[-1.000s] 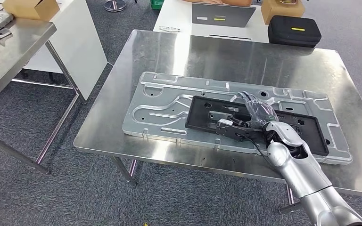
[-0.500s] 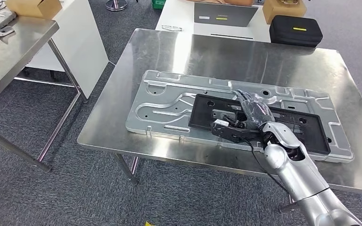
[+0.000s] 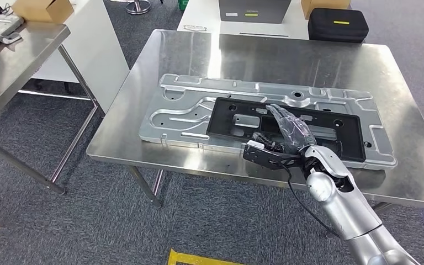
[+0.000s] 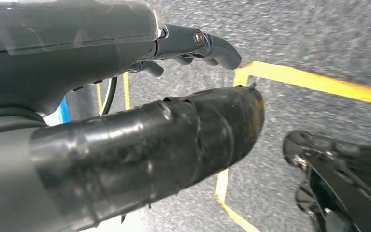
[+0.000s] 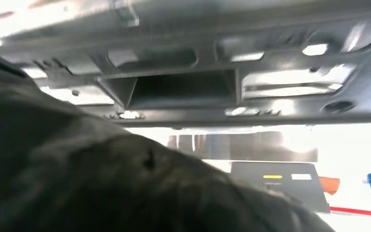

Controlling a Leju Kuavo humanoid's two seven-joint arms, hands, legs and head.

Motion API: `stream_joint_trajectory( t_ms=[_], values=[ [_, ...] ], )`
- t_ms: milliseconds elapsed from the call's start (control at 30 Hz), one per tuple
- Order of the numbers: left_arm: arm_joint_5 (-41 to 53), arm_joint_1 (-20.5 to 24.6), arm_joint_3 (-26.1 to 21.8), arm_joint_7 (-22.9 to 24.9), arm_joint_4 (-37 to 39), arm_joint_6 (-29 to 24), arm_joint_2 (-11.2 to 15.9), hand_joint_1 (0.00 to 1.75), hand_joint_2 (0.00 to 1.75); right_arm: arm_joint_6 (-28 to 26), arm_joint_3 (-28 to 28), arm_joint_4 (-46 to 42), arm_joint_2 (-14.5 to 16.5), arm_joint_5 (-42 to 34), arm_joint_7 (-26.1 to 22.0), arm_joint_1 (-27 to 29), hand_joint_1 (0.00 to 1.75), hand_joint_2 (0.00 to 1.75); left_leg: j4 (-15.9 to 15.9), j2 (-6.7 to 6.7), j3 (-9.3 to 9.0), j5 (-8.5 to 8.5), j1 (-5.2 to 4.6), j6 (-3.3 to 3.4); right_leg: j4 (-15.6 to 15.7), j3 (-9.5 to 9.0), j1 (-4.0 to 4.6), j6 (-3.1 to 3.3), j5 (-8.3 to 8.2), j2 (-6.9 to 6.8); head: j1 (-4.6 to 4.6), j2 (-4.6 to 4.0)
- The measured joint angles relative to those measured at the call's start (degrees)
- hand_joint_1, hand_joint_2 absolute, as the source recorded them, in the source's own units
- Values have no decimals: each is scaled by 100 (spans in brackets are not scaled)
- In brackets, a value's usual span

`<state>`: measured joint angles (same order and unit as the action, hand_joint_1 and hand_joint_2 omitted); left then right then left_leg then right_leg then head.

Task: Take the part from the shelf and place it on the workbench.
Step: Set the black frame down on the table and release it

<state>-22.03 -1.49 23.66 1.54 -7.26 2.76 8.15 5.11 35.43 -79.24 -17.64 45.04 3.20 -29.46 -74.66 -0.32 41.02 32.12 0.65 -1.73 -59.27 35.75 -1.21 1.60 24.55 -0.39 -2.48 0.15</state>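
Resting flat on the grey stamped metal panel (image 3: 187,113) atop the stainless steel workbench (image 3: 320,66), black rectangular plastic frame part (image 3: 237,118); right hand (image 3: 288,128) over its near edge, fingers extended, holding nothing; left hand (image 4: 193,46) hanging above floor, fingers extended, empty.

Bare workbench (image 3: 309,61) lies behind the silver panel (image 3: 171,110); black part (image 3: 237,113) covers its middle.
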Motion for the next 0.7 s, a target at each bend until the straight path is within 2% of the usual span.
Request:
stream_joint_trajectory(
  t_ms=[33, 67, 100, 133, 167, 200, 267, 300, 333, 367, 433, 467, 500, 533, 567, 600, 633, 667, 700],
  values=[
    [0, 3, 8, 5, 0, -4, 0, 0, 0, -3, 0, -42, 3, -7, 1, 10, 0, 0, 199, 1, -220, -136, 3, 4, -9, 74, -1, -15, -51, -1, 1, 0],
    [0, 8, 13, 7, 0, -9, 2, 0, 0, -10, 0, -85, 7, -10, 2, 13, 0, 0, 572, 1, -536, -251, 4, 20, -23, 132, -3, -34, -97, -2, 0, 0],
    [0, 18, 15, 9, 0, -14, 5, 0, 0, -30, -1, -139, 11, -14, 2, 16, 0, 0, 1027, -1, -876, -282, -6, 45, -37, 180, 3, -60, -138, -4, 0, 0],
    [-1, 24, 18, 9, 0, -20, 9, 0, 0, -63, -2, -198, 16, -14, 3, 20, 0, 0, 1387, -4, -1131, -277, -19, 81, -41, 204, 7, -92, -179, -9, 2, 0],
    [-2, 28, 23, 5, 0, -26, 12, 0, 0, -119, -2, -265, 19, 3, 7, 24, 0, 0, 1630, -7, -1282, -240, -36, 117, -41, 212, 9, -126, -217, -16, 4, 0],
    [-3, 29, 31, -2, 0, -33, 14, 0, 0, -189, -3, -337, 20, 33, 14, 33, 0, 0, 1731, -10, -1320, -219, -54, 154, -28, 214, 10, -163, -258, -23, 8, 0],
    [-4, 17, 55, 18, 2, -62, 19, 0, 0, -377, -4, -503, 27, 135, 23, 105, 0, 0, 1764, 2, -1248, -317, -46, 249, -12, 229, 8, -237, -311, -24, 11, 0],
    [-3, 14, 70, 47, 4, -78, 28, 0, 0, -481, -8, -589, 32, 189, 19, 170, 0, 0, 1786, 14, -1212, -379, -34, 305, -56, 258, 10, -264, -240, -16, 14, 0],
    [-1, 8, 86, 79, 7, -90, 43, 0, 0, -582, -13, -665, 38, 241, 7, 256, 0, 0, 1810, 25, -1159, -457, -20, 360, -217, 316, 12, -284, -36, -4, 16, 0],
    [0, 6, 102, 104, 10, -95, 57, 0, 0, -670, -19, -721, 44, 285, -4, 341, 0, 0, 1815, 37, -1097, -525, -17, 397, -485, 395, 4, -292, 255, 7, 19, 0],
    [0, -13, 128, 113, 11, -92, 84, 0, 0, -761, -25, -780, 54, 330, -24, 483, 0, 0, 1799, 39, -923, -657, -35, 432, -1219, 555, 4, -309, 808, 16, 21, 0],
    [0, -21, 139, 113, 11, -91, 90, 0, 0, -787, -26, -792, 58, 338, -29, 528, 0, 0, 1782, 44, -832, -712, -46, 432, -1486, 576, 4, -313, 906, 16, 21, 0],
    [0, -29, 149, 113, 12, -90, 94, 0, 0, -810, -27, -799, 63, 344, -41, 563, 0, 0, 1759, 48, -736, -765, -56, 429, -1596, 514, 4, -310, 880, 15, 20, 0],
    [0, -33, 160, 111, 13, -90, 96, 0, 0, -834, -28, -806, 68, 354, -60, 588, 0, 0, 1729, 51, -645, -811, -63, 423, -1499, 354, 6, -299, 756, 15, 21, 0],
    [0, -35, 170, 105, 13, -90, 98, 0, 0, -861, -31, -822, 75, 369, -85, 606, 0, 0, 1691, 51, -561, -850, -68, 414, -1202, 93, 12, -275, 613, 16, 21, 0],
    [0, -34, 181, 93, 13, -90, 97, 0, 0, -886, -33, -855, 82, 392, -110, 619, 0, 0, 1652, 48, -487, -886, -72, 399, -803, -206, 24, -242, 554, 15, 20, 0],
    [0, -30, 191, 80, 13, -90, 95, 0, 0, -903, -36, -910, 92, 426, -128, 632, 0, 0, 1616, 43, -433, -920, -78, 377, -432, -467, 41, -215, 548, 13, 17, 0],
    [0, -26, 201, 66, 13, -90, 92, 0, 0, -911, -38, -978, 101, 476, -134, 642, 0, 0, 1594, 39, -403, -955, -82, 347, -155, -635, 61, -186, 578, 13, 18, 0],
    [1, -22, 212, 55, 13, -90, 89, 0, 0, -912, -39, -1050, 106, 542, -131, 648, 0, 0, 1590, 36, -390, -995, -83, 313, -17, -695, 79, -163, 620, 12, 20, 0]
  ],
)
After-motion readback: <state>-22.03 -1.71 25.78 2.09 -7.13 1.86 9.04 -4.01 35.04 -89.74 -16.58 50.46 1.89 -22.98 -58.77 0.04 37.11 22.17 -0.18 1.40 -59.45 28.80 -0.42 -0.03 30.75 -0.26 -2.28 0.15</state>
